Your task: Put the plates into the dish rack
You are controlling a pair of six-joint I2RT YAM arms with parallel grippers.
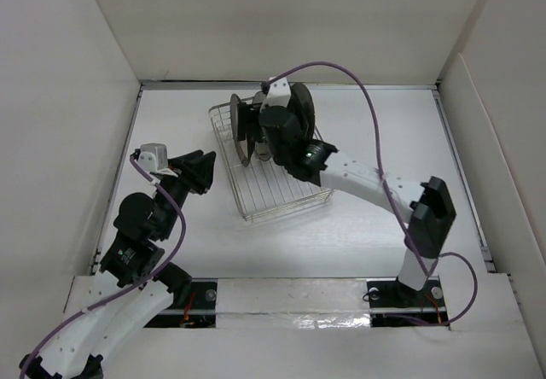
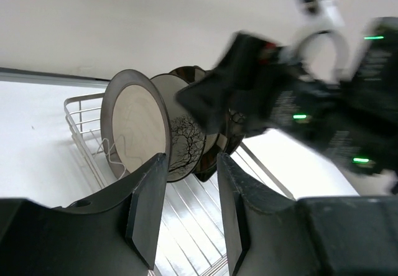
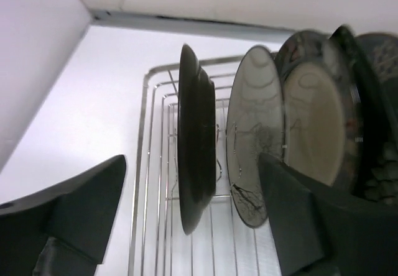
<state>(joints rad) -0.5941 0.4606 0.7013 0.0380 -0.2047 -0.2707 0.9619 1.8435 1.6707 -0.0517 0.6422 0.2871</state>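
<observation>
The silver wire dish rack (image 1: pixel 277 193) stands mid-table with several dark plates upright in it. My right gripper (image 1: pixel 266 119) hovers over its far end. In the right wrist view it (image 3: pixel 193 220) is wide open, straddling a dark plate (image 3: pixel 196 158) seen edge-on, with a gap on each side. Beside that plate stand a cream plate with a branch pattern (image 3: pixel 255 133) and a cream-centred plate (image 3: pixel 317 127). My left gripper (image 1: pixel 198 172) is left of the rack, open and empty (image 2: pixel 191 207), facing a cream-centred plate (image 2: pixel 140 130) and the branch plate (image 2: pixel 186 142).
White walls enclose the table on the left, back and right. The right arm (image 2: pixel 298 102) crosses over the rack in the left wrist view. The rack's rim (image 3: pixel 149 164) lies well away from the back left corner in the right wrist view.
</observation>
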